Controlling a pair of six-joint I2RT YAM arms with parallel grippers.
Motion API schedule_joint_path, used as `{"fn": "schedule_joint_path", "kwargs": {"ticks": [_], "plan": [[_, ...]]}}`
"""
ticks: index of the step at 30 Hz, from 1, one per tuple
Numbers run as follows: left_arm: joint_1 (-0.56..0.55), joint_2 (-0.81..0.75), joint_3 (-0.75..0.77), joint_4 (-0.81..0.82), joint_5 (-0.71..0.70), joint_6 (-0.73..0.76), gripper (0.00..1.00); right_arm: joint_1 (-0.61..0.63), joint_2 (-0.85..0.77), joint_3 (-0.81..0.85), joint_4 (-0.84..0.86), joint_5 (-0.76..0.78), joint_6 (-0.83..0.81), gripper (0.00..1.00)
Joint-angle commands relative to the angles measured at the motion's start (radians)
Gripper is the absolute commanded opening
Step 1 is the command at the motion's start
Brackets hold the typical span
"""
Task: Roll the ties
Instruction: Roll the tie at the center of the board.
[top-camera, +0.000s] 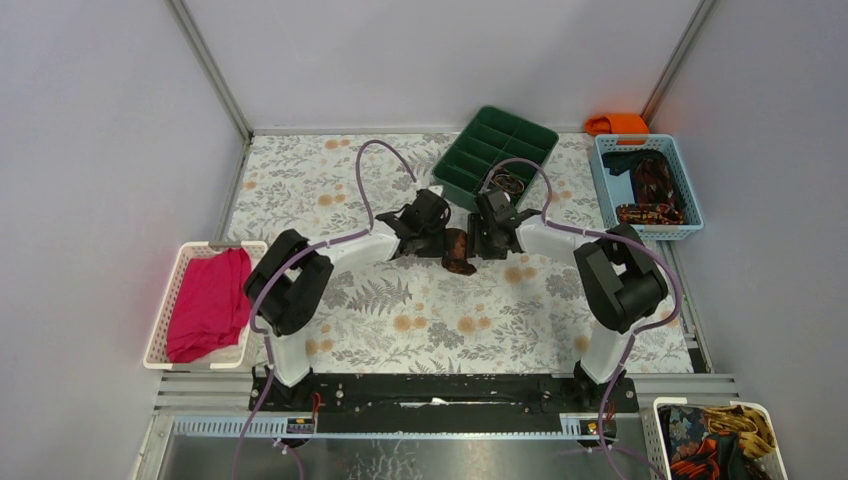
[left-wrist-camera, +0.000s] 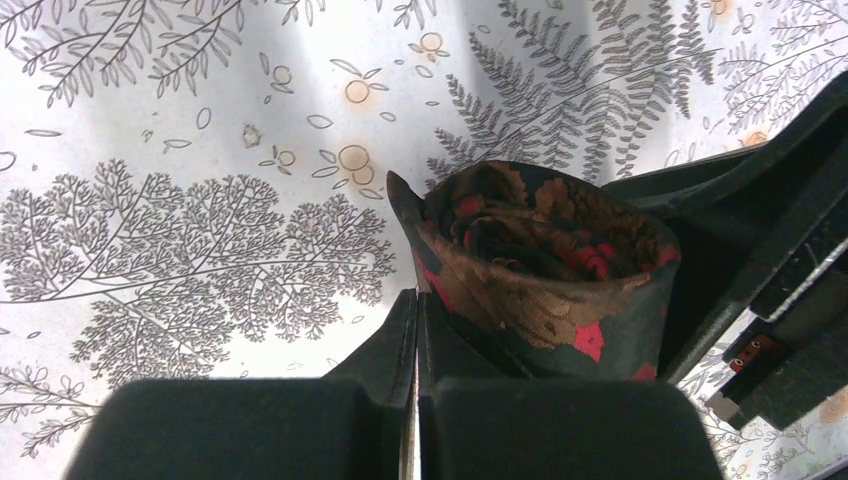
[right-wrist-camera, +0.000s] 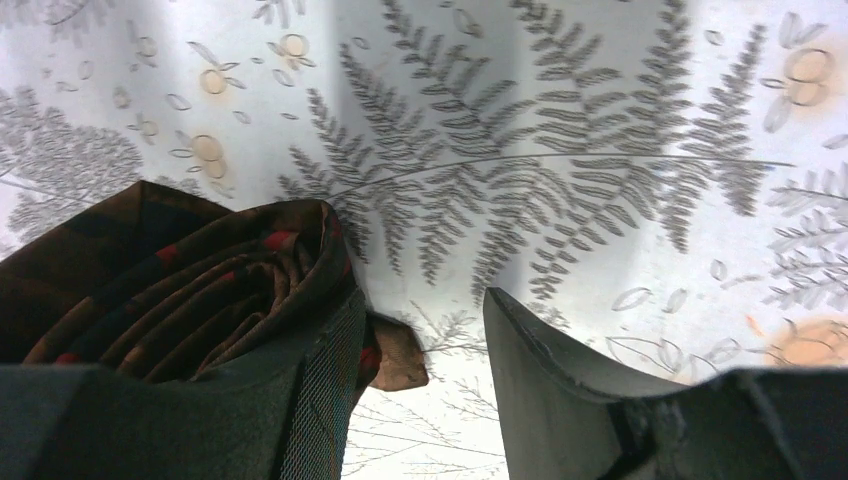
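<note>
A dark red-black tie with brown pattern (top-camera: 458, 250) is rolled into a coil at the table's middle, between my two grippers. My left gripper (top-camera: 438, 243) comes from the left. In the left wrist view its fingers (left-wrist-camera: 416, 300) are shut on the outer edge of the tie roll (left-wrist-camera: 545, 250), which bulges to their right. My right gripper (top-camera: 482, 240) is open. In the right wrist view (right-wrist-camera: 420, 305) its left finger (right-wrist-camera: 325, 390) presses against the roll (right-wrist-camera: 180, 290), which lies outside it; a tie flap pokes into the gap.
A green divided tray (top-camera: 470, 160) at the back holds a rolled tie (top-camera: 507, 182). A blue basket (top-camera: 600, 170) of ties is at back right, orange cloth (top-camera: 617, 123) behind it. A white basket (top-camera: 165, 310) with magenta cloth (top-camera: 207, 300) is left. Another basket (top-camera: 668, 408) is at front right.
</note>
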Motion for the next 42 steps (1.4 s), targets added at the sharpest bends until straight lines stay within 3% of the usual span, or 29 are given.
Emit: {"fn": "schedule_joint_path", "kwargs": {"ticks": [1, 7, 12, 27, 35, 42], "plan": [[-0.016, 0.023, 0.045, -0.029, -0.031, 0.020, 0.00, -0.017, -0.011, -0.057, -0.169, 0.183, -0.009, 0.55], [-0.035, 0.047, 0.085, -0.068, -0.061, 0.028, 0.00, -0.046, -0.029, -0.095, -0.147, 0.103, -0.040, 0.41], [-0.042, 0.071, 0.079, -0.063, -0.034, 0.024, 0.00, -0.051, -0.008, -0.108, -0.104, 0.011, -0.043, 0.41], [-0.046, 0.065, 0.002, -0.034, -0.054, 0.011, 0.00, -0.070, -0.229, -0.152, -0.117, 0.079, 0.001, 0.57], [-0.044, 0.039, -0.040, 0.058, -0.006, -0.005, 0.00, -0.005, -0.420, -0.132, -0.111, 0.001, -0.057, 0.68], [-0.045, -0.001, -0.081, 0.132, 0.048, -0.017, 0.00, 0.006, -0.360, -0.053, -0.118, -0.117, -0.080, 0.75]]}}
